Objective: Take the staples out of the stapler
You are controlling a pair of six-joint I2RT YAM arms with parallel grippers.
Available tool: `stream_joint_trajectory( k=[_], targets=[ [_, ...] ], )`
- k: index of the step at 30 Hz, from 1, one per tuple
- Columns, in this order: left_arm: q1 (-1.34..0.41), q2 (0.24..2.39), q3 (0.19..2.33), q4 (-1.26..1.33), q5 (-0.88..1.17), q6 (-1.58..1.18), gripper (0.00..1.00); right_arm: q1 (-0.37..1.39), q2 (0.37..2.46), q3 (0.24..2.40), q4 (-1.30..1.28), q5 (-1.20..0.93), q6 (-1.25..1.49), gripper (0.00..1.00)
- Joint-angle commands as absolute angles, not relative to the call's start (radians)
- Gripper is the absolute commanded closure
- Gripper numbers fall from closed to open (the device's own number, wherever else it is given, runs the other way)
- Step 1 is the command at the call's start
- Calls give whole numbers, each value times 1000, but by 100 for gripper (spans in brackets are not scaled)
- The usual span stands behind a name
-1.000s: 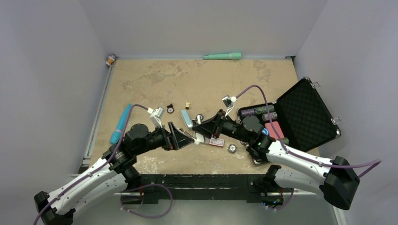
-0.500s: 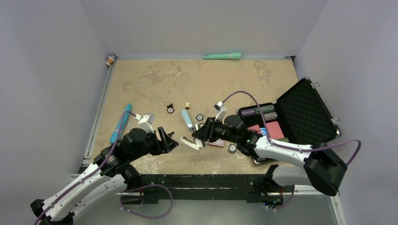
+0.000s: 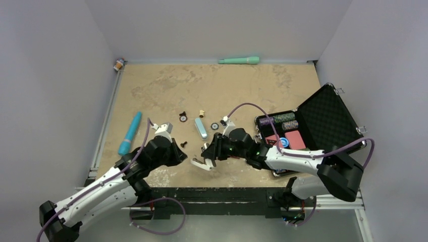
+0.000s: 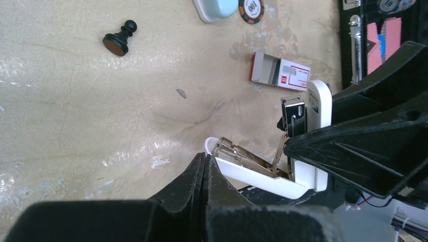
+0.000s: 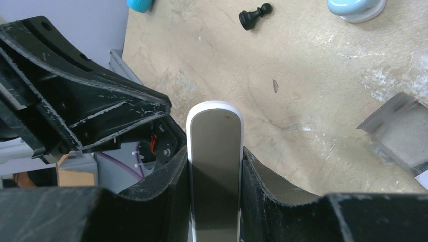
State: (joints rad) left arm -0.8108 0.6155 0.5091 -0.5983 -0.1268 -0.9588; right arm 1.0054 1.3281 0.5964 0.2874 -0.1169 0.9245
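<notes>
Left gripper: jaws pressed together, and nothing shows between them. Its tips sit just beside the free, rounded end of the stapler's lower bar. I cannot tell whether they touch it.

The stapler is hinged wide open and held well above the tabletop, between the two arms near the front edge. In the left wrist view the lower white bar runs from the left tips to the right and slightly down, as far as the hinge. The upper bar stands up from the hinge. The bare metal channel lies along the lower bar, its open end facing the left jaws. I cannot make out a staple strip in the channel.

Right gripper: jaws clamped on the upper bar, one finger on each long edge, with the bar's rounded end sticking out past the tips.

Judgement: the right arm is the holder. The left arm is nearer the channel mouth and roughly in line with the channel's long axis. Any pull would have to run along that axis, away from the hinge.
</notes>
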Motion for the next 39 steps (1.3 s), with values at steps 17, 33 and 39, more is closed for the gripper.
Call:
stream_joint_trajectory(
  k=[17, 33, 39],
  targets=[
    [-807, 756, 364, -302, -79, -1002, 100, 1020, 1435, 691, 321, -129, 946, 100],
    [-808, 784, 302, -234, -42, -1021, 100, 1023, 1452, 699, 322, -115, 949, 100],
    [-807, 756, 289, -236, -17, -1039, 100, 1024, 1443, 701, 316, -101, 947, 100]
  ],
)
